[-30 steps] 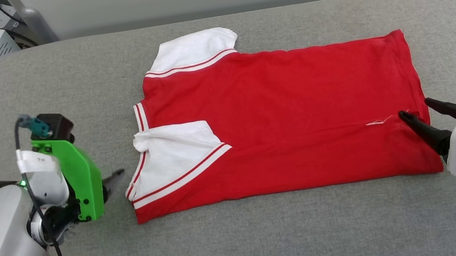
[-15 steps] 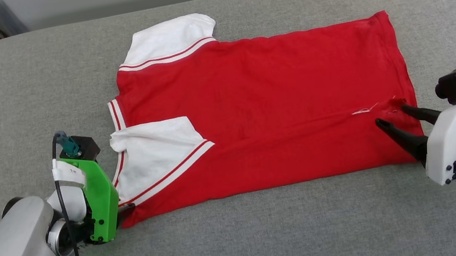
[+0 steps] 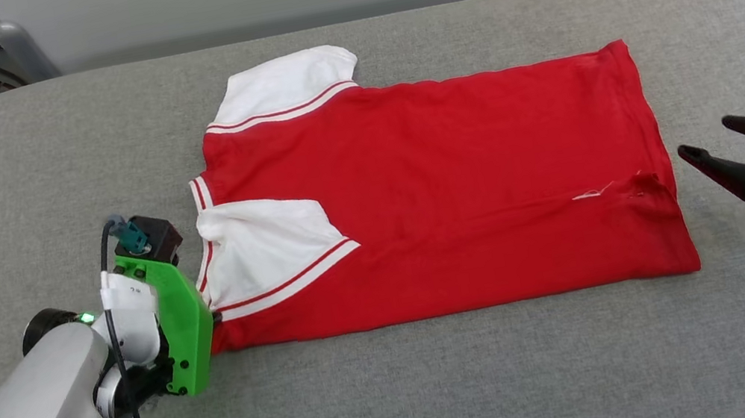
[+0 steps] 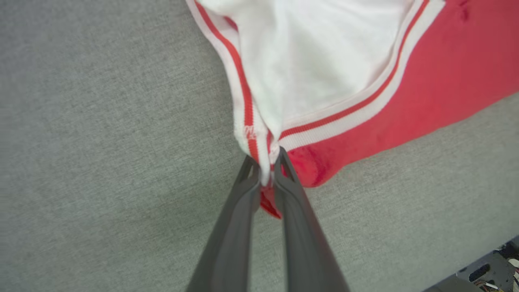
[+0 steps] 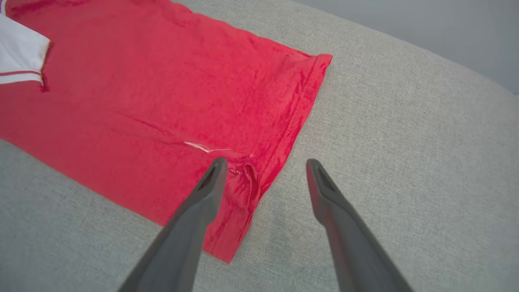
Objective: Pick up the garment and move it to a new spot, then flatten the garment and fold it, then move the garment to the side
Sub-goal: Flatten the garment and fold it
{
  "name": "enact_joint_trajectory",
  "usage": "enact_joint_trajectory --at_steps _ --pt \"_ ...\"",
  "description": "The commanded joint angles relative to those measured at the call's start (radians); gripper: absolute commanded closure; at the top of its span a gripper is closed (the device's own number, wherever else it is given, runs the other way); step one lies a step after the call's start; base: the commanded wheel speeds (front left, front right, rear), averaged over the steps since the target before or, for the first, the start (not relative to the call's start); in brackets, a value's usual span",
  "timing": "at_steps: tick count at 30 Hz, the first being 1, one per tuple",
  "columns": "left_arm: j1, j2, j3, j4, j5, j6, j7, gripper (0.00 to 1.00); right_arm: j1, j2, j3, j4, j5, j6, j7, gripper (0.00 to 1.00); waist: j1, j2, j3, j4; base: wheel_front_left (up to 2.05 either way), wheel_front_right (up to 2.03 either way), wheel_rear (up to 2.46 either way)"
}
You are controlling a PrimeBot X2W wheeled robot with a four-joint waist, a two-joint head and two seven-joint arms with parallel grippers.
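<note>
Head view: The garment (image 3: 437, 190), a red shirt with white sleeves, is laid sideways on the grey padded table (image 3: 404, 400). Its collar end is turned toward the robot's left and its hem toward the right. One white sleeve (image 3: 274, 256) is folded onto the red body, so a first fold appears to be done. The left tool (image 3: 213, 317) is set at the garment's near collar-end corner, mostly hidden behind its green mount. The right tool (image 3: 702, 136) is held just beyond the garment's hem, clear of the cloth, with its fingers spread wide.

Left wrist view: The left tool (image 4: 265, 162) is closed to a narrow gap, and the striped trim and red corner of the garment are pinched between its fingers. This grip is probably kept so that the corner can be pulled taut or lifted for the next fold.

Right wrist view: The right tool (image 5: 266, 162) is opened wide and nothing is held in it. One finger is seen over a small pucker partway along the garment's hem and the other over bare table. It is likely placed there so that the hem can be taken and both ends of the garment carried together.
</note>
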Motion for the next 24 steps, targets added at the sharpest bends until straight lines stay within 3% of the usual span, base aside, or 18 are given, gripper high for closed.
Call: enact_joint_trajectory --at_steps 1,6,9,18,23,24 --pt "0.008 0.004 0.001 -0.016 0.001 -0.002 -0.013 1.0 -0.013 -0.015 0.011 -0.003 0.029 -0.001 0.055 0.0 0.0 0.0 -0.01 0.014 0.0 0.0 0.0" --pt "0.003 0.013 -0.01 -0.06 0.023 0.001 -0.021 1.0 -0.019 -0.043 0.044 0.023 0.106 -0.001 0.227 0.0 0.0 0.0 0.002 0.028 0.0 0.0 0.0" --pt "-0.005 0.011 -0.011 -0.078 0.028 0.008 -0.022 1.0 -0.019 -0.028 0.057 0.063 0.117 -0.001 0.257 0.0 0.0 0.0 0.017 0.039 0.0 0.0 0.0" --pt "-0.008 0.004 -0.007 -0.106 0.031 0.025 -0.039 1.0 0.029 0.103 0.103 0.257 0.089 -0.001 0.208 0.0 0.0 0.0 0.063 0.061 0.0 0.0 0.0" --pt "0.004 0.004 -0.003 -0.098 0.021 0.029 -0.049 1.0 0.048 0.137 0.131 0.321 0.107 -0.001 0.177 0.0 0.0 0.0 0.068 0.06 0.0 0.0 0.0" --pt "0.011 0.003 -0.004 -0.094 0.017 0.029 -0.05 1.0 0.044 0.135 0.136 0.319 0.108 -0.001 0.159 0.79 0.0 0.0 0.063 0.056 0.0 0.0 0.0"
